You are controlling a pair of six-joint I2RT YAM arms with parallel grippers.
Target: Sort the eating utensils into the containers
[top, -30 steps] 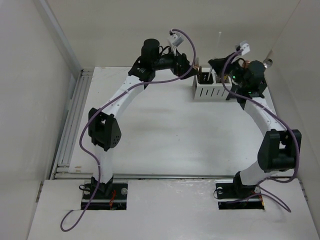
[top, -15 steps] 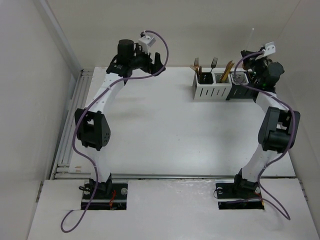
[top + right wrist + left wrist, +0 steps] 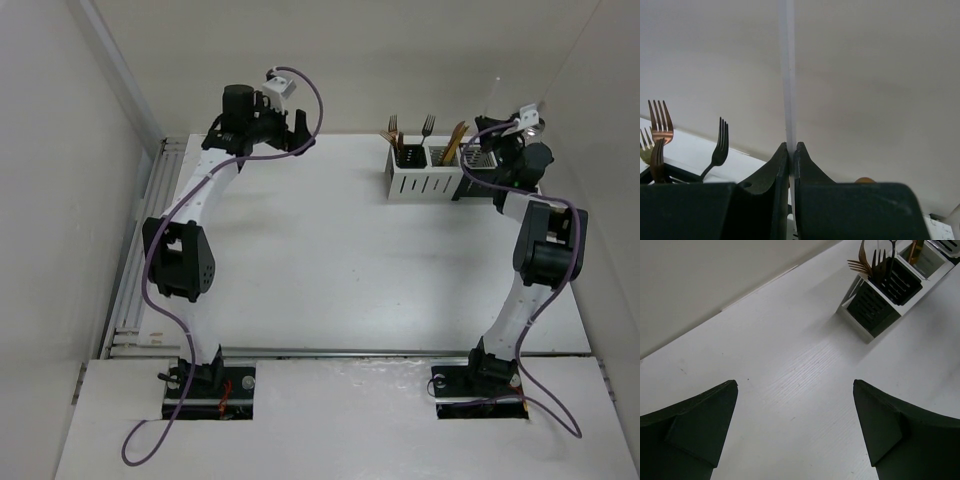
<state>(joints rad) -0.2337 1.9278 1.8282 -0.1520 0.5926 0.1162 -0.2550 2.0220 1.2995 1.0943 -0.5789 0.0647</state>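
Pulling back from the row, the left gripper (image 3: 298,135) now hangs at the upper left of the overhead frame, jaws spread wide and empty above bare table (image 3: 330,270); a second ago it crowded the containers (image 3: 420,183) alongside its partner. Farther back, at upper centre-right, the copper forks (image 3: 393,133), a dark fork (image 3: 428,124) and a gold utensil (image 3: 457,140) stand upright in the white boxes. Beyond them, the right gripper (image 3: 791,150) has swung to the black end of the row and pinches a slim white handle (image 3: 788,75), jaws nearly together, the handle rising straight up. No loose cutlery shows on the table, so sorting looks nearly finished; this held piece probably goes in next.
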